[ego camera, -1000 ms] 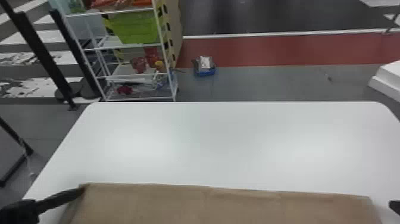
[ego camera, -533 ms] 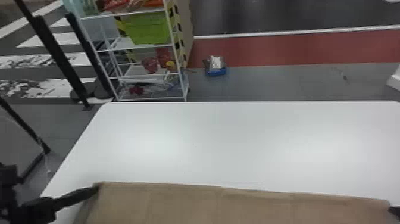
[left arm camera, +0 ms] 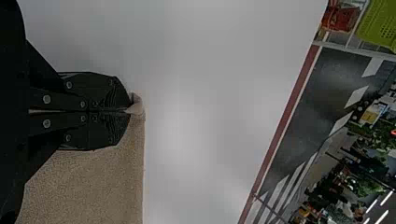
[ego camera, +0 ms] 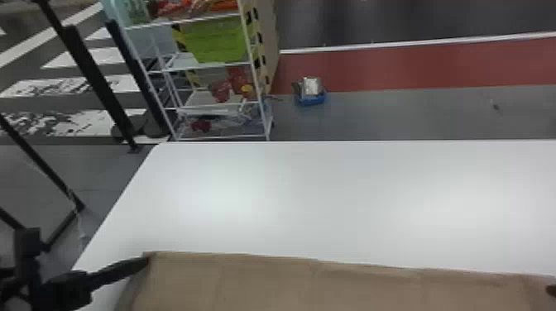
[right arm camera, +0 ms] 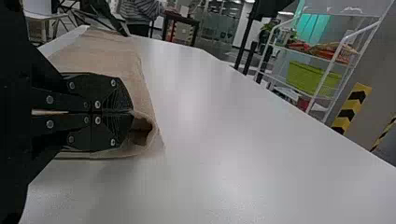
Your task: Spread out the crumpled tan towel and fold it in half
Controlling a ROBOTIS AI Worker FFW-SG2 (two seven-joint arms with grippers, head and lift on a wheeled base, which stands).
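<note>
- Okay, so the tan cloth towel (ego camera: 331, 285) lies across the near part of the smooth white table (ego camera: 331, 198), its far edge stretched nearly straight between both arms. I can't tell where its near edge ends up.
- The black two-fingered left gripper (left arm camera: 128, 111) is clenched on one far corner, with a little tuft of cloth poking past the tips.
- The matching black right gripper (right arm camera: 133, 112) is pinched shut on the other far corner, where the cloth bulges into a hollow little roll.
- Looks to me like spreading is mostly sorted and the fold is the next job, though I can't tell if the towel is already doubled anywhere.
- Biggest worry: that left bite looks small, so a hard sideways tug could pop the corner out.
- The roll on the right could get trapped as a lump or crease if it's laid down bunched like that.
- If one arm travels farther or quicker than the other, the fold probably goes crooked.
- Letting go of one corner early could leave it flopped under, and slack between the arms would invite wrinkles.
</note>
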